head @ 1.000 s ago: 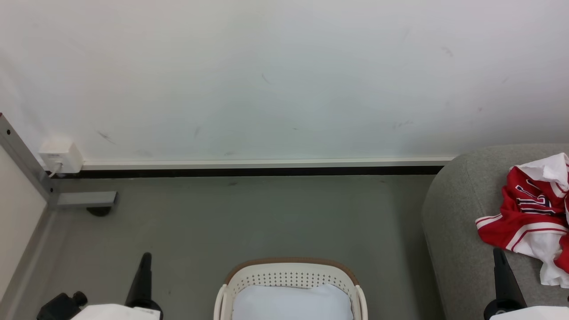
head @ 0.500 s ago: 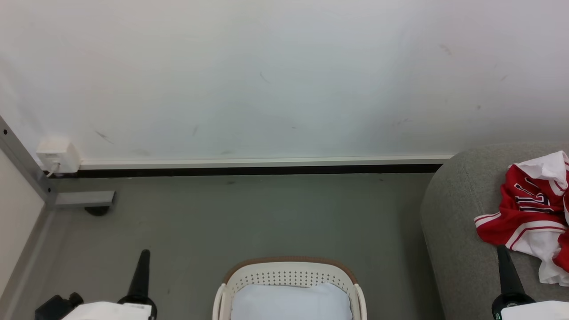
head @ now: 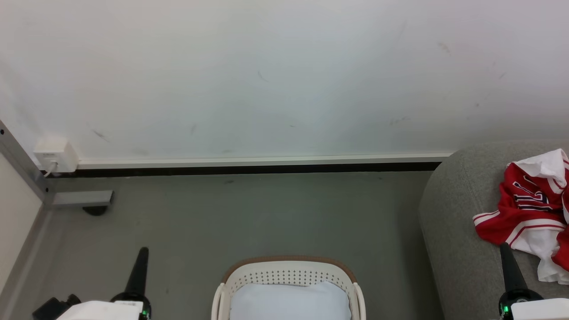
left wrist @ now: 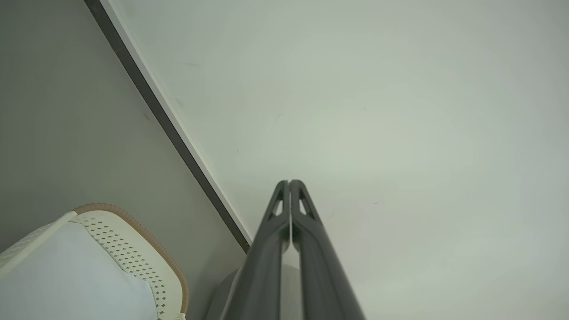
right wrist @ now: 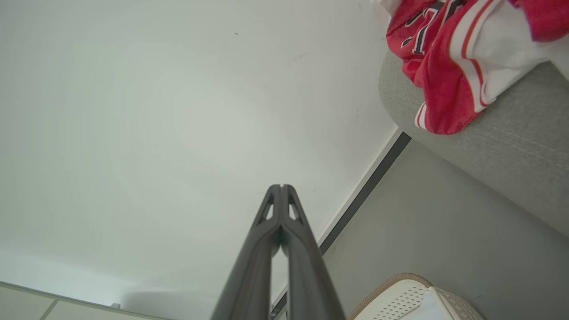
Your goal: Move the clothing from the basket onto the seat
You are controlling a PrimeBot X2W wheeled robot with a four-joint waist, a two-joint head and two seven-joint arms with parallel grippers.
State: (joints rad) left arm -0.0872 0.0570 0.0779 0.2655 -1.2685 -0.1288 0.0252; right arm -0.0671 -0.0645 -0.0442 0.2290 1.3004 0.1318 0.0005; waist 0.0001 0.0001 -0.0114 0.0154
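Red clothing (head: 529, 209) on seat (head: 453, 231), just beyond right end effector (head: 503, 247); left end effector (head: 143, 251) well apart. Between them basket (head: 289, 261), visible base covered in white. Both closed, empty.

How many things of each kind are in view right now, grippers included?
Grippers: 2, left gripper and right gripper, both shut.
Baskets: 1, no clothing seen inside.
Sofas: 1.
Numbered red jerseys: 1, on the sofa; further red cloth beside it uncounted.
Wall boxes: 1.
Total: 6.
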